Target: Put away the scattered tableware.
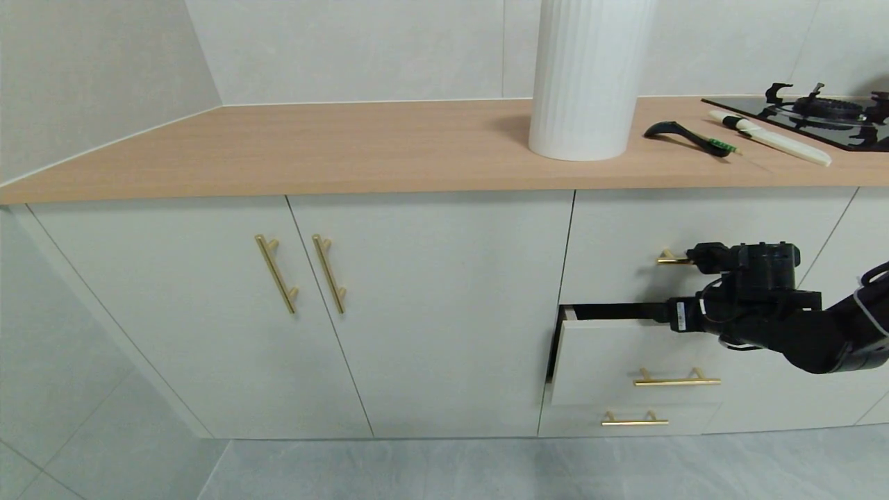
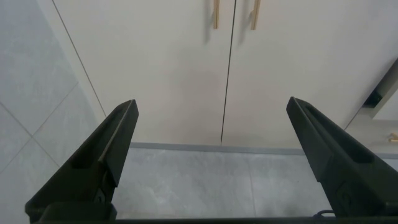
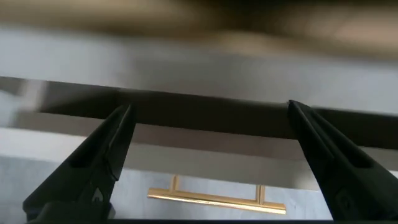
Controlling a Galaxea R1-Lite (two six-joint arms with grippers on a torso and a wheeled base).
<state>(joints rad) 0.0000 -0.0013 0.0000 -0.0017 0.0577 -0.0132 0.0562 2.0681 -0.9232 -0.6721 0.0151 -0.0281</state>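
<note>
Spoon (image 1: 686, 135) and white knife (image 1: 772, 138) lie on the desk (image 1: 347, 146) above the right tool (image 1: 684, 314), spread at the part-open drawer (image 1: 625, 357).

Left gripper (image 2: 211, 102) is facing a pale cabinet front, its two black fingers (image 2: 102, 158) spreading wide apart and gripping nothing. Two doors (image 2: 155, 68) are sitting closed beyond the fingers. A vertical seam (image 2: 227, 74) is running between the doors, and a gold handle (image 2: 216, 14) is hanging just beside it on each door. Grey tiled floor (image 2: 199, 180) is lying at the foot of the doors. Off to one side, part of a drawer (image 2: 387, 113) is standing out from the cabinet, with a dark gap showing next to it.
</note>
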